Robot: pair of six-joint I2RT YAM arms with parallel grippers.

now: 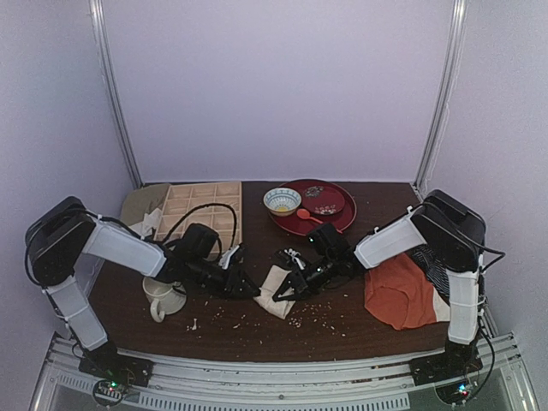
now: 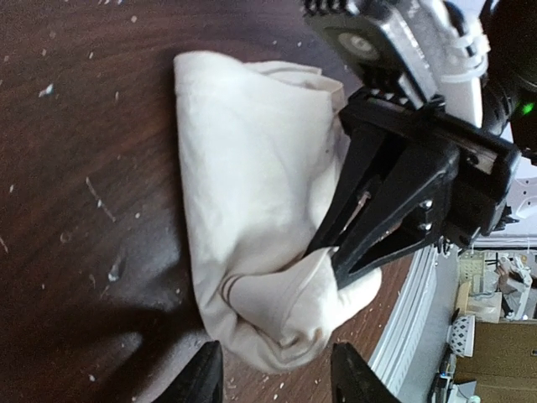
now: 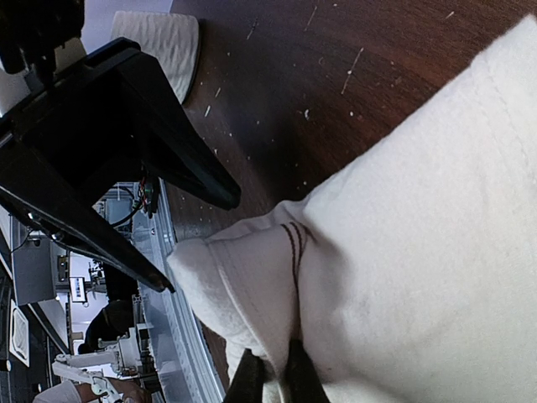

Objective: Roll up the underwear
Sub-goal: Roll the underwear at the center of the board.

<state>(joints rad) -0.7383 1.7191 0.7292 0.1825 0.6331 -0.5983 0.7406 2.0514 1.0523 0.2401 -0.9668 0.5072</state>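
Note:
The underwear [image 2: 252, 185] is a cream bundle, partly rolled, lying on the dark wooden table [image 1: 342, 330]. My left gripper [image 2: 277, 378] is open, its two black fingertips standing apart just short of the roll's near end and holding nothing. My right gripper [image 3: 270, 378] is shut on a fold of the underwear [image 3: 419, 252] near a seam with dark stitched lines. In the top view the underwear [image 1: 274, 293] lies between the left gripper [image 1: 250, 288] and the right gripper [image 1: 288, 291], which face each other.
A cream mug [image 1: 163, 298] stands under the left arm. Behind are a wooden compartment tray [image 1: 201, 210] and a red plate [image 1: 330, 224] carrying a small bowl [image 1: 282, 201]. An orange-red garment [image 1: 401, 291] and a dark striped cloth [image 1: 432, 261] lie at the right. Crumbs dot the table.

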